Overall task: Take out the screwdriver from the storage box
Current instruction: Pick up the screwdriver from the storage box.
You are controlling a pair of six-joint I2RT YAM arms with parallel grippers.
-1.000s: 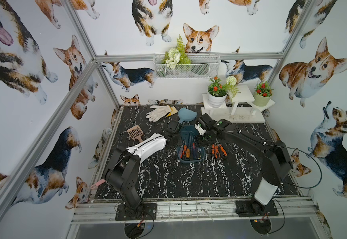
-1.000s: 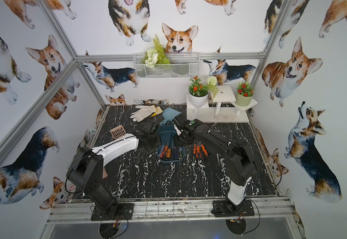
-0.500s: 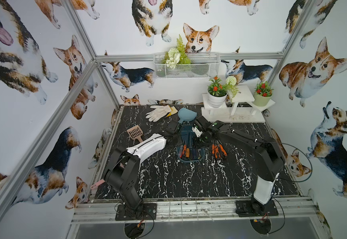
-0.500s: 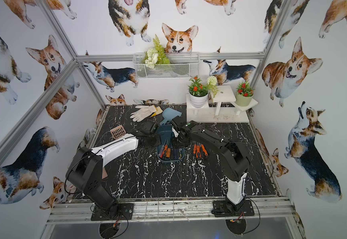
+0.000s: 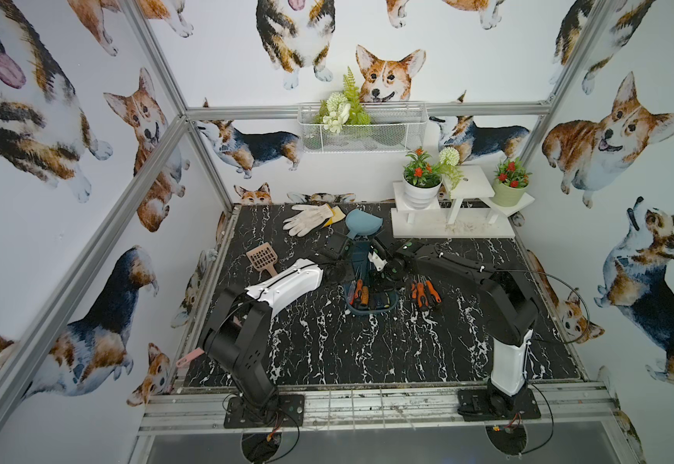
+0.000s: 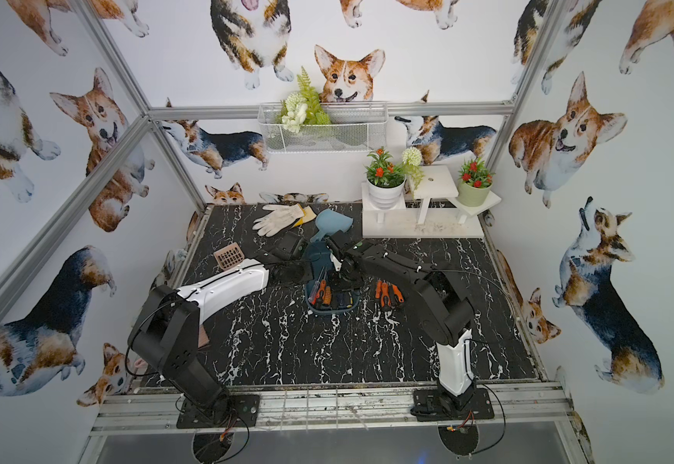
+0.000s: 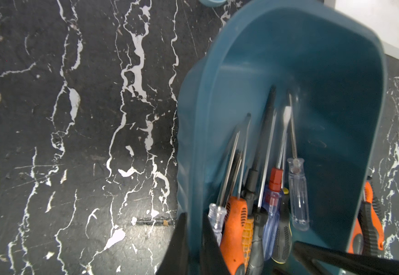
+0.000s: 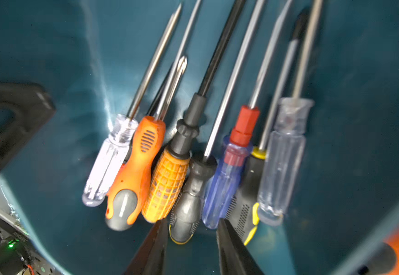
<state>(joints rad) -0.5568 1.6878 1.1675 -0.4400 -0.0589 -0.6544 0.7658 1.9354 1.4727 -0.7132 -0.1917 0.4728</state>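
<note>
The storage box sits in the middle of the desk, between my two arms, with a row of screwdrivers lying inside. My left tool is clamped tight on the box's rim. My right tool is partly closed, its fingers straddling the butt of the grey-handled screwdriver; I cannot tell whether it grips. Orange-handled screwdrivers lie on the desk just beside the box.

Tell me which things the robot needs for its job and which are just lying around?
For the job: storage box, screwdrivers inside it, screwdrivers already out beside it.
Just lying about: white glove, light blue scoop, brown slotted scoop, two flower pots, wire basket.
</note>
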